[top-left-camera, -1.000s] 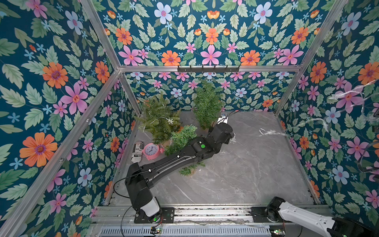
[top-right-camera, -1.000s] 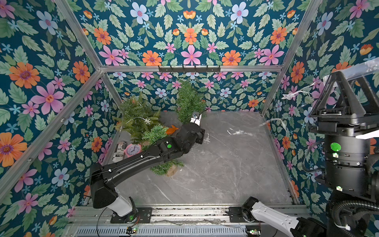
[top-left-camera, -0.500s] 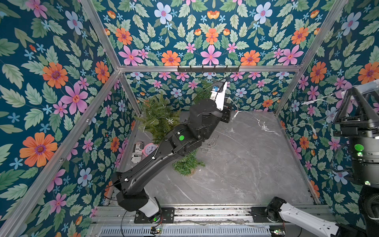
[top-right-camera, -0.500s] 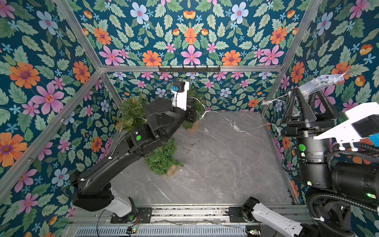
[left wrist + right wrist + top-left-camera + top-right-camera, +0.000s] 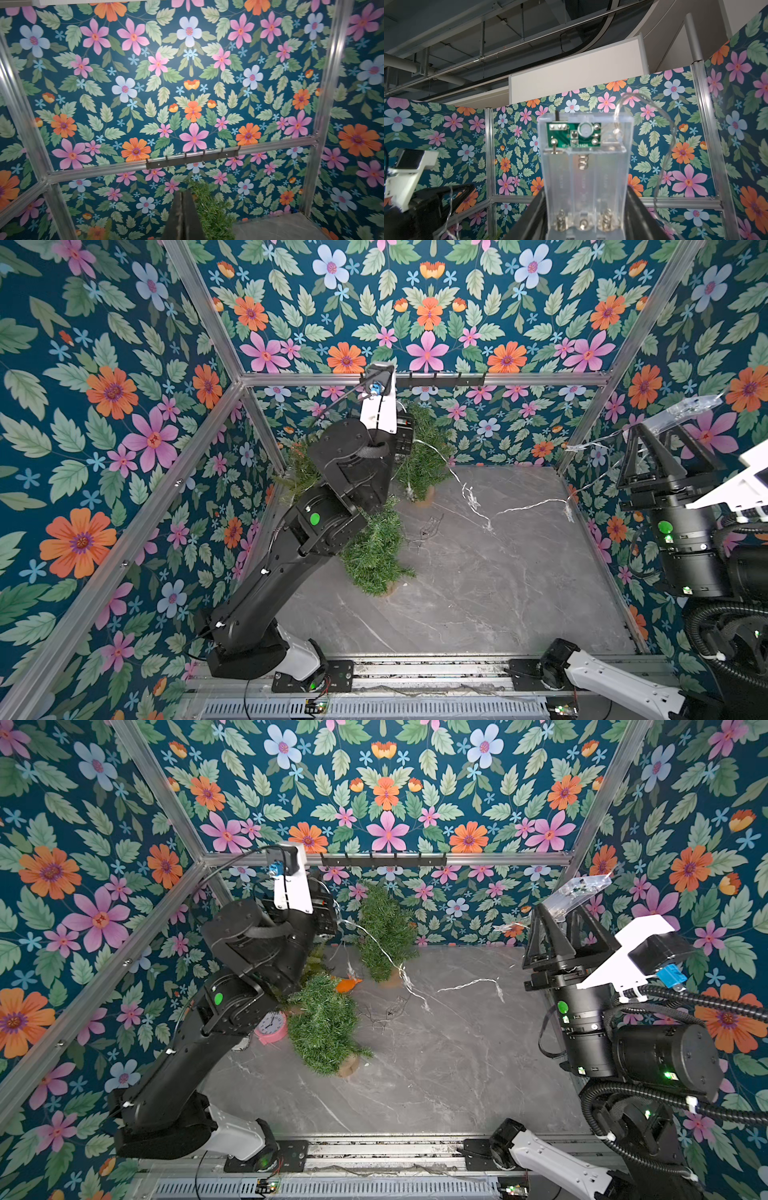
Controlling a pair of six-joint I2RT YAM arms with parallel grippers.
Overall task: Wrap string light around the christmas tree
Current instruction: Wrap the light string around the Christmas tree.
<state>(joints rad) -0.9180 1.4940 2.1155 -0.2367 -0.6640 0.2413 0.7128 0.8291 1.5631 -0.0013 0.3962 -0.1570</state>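
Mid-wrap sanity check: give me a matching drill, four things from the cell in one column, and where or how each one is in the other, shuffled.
Things:
1. battery box
2. pink alarm clock
3. left gripper
4. hook rail

States:
A. mounted on the aluminium crossbar
B. shut, up high by the back tree, string light trailing from it
C. clamped between the fingers of the right gripper
D. on the floor beside the near tree

Pairs: 1-C, 2-D, 3-B, 4-A
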